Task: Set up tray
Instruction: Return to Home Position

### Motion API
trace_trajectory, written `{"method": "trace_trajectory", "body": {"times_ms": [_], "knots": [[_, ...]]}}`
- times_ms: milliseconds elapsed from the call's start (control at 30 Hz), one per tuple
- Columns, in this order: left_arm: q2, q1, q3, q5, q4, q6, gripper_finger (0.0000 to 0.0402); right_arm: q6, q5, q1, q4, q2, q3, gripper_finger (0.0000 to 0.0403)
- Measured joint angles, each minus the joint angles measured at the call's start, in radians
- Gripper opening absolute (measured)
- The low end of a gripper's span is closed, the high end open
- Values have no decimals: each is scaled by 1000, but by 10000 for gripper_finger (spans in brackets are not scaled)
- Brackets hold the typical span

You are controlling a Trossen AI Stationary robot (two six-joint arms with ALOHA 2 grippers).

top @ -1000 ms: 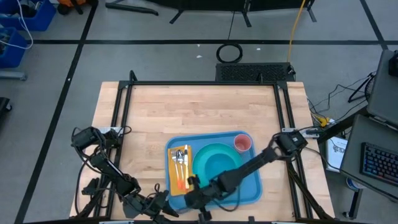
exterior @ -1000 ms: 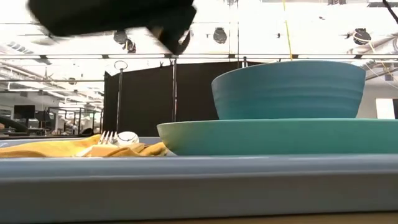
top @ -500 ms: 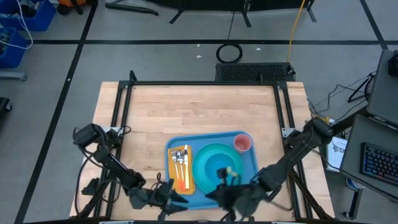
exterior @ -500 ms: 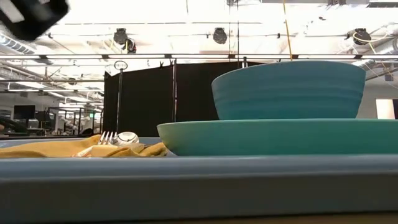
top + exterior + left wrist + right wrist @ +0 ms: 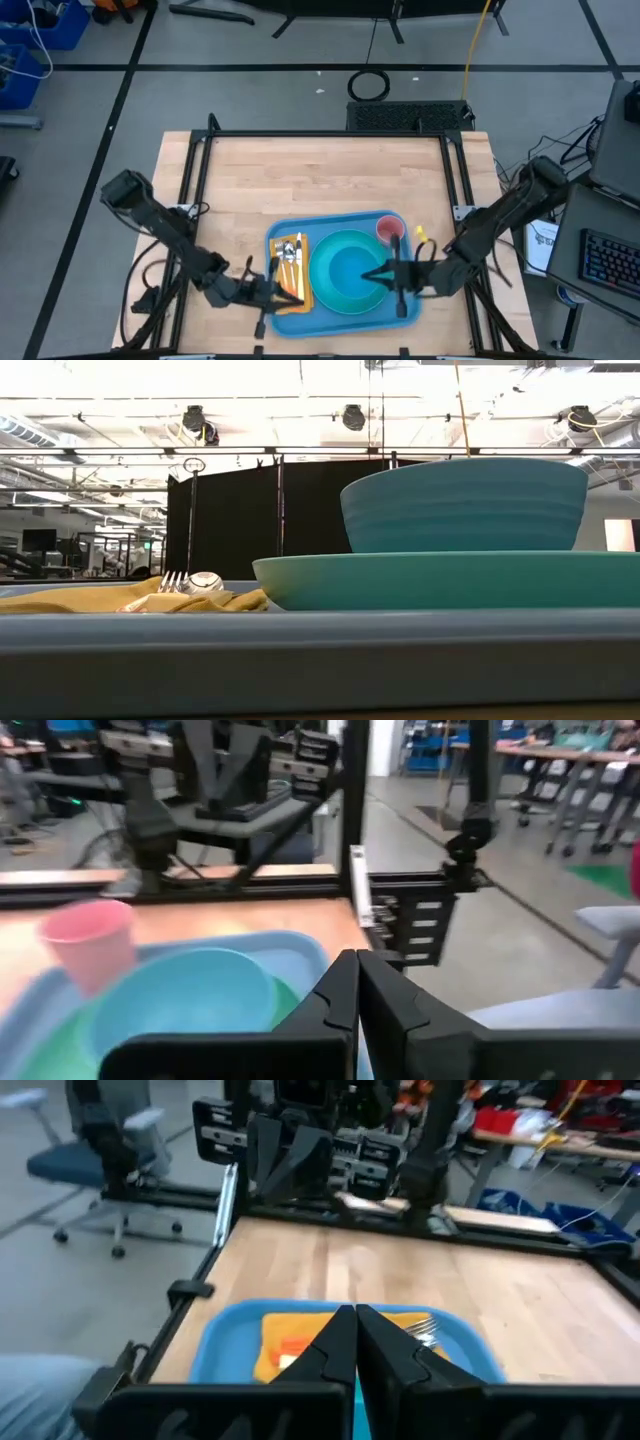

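The left pincer (image 5: 356, 968) hangs at the near left edge of the tray (image 5: 330, 224), by the yellow napkin (image 5: 287, 262); the right pincer (image 5: 354, 1323) is over the turquoise plate's (image 5: 340, 262) right side. Both are pressed together, empty. The tray lies near-middle on the bench (image 5: 320, 175), pink cup (image 5: 389, 231) in its far right corner.

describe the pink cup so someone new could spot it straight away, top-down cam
In the high view, find the blue tray on the lower half of the wooden table. The pink cup stands in the tray's top right corner, beside the turquoise plate. It is the only pink thing there; its neighbours are turquoise, blue or yellow.
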Motion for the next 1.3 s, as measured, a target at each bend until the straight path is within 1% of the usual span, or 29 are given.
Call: {"method": "trace_trajectory", "body": {"times_ms": [167,233,333,500,667,800,867,1033,1100,1233,1300], "knots": [[-131,37,0,1,-176,40,4,-65,53,11,26,-108,-91,0],[-180,45,0,19,-225,47,4,-74,73,19,28,-141,-110,0],[-244,48,0,17,-296,60,3,-88,77,33,36,-192,-127,0],[-329,47,0,-29,-390,72,2,-129,130,67,33,-273,-145,0],[-397,47,0,-33,-498,76,2,-139,129,98,4,-369,-168,0],[-443,35,-7,-34,-559,70,2,-128,131,119,-7,-471,-231,0],[-471,27,-33,-29,-541,73,2,-107,125,121,-8,-530,-278,0],[-561,21,-165,119,-388,96,2,-47,95,121,-4,-683,-414,0],[-609,21,-237,151,-313,97,4,-33,84,121,-4,-738,-458,0],[-698,22,-385,156,-188,74,3,-45,-1,121,5,-823,-526,0],[-733,22,-451,156,-125,70,4,-47,-7,121,12,-855,-553,0]]}}
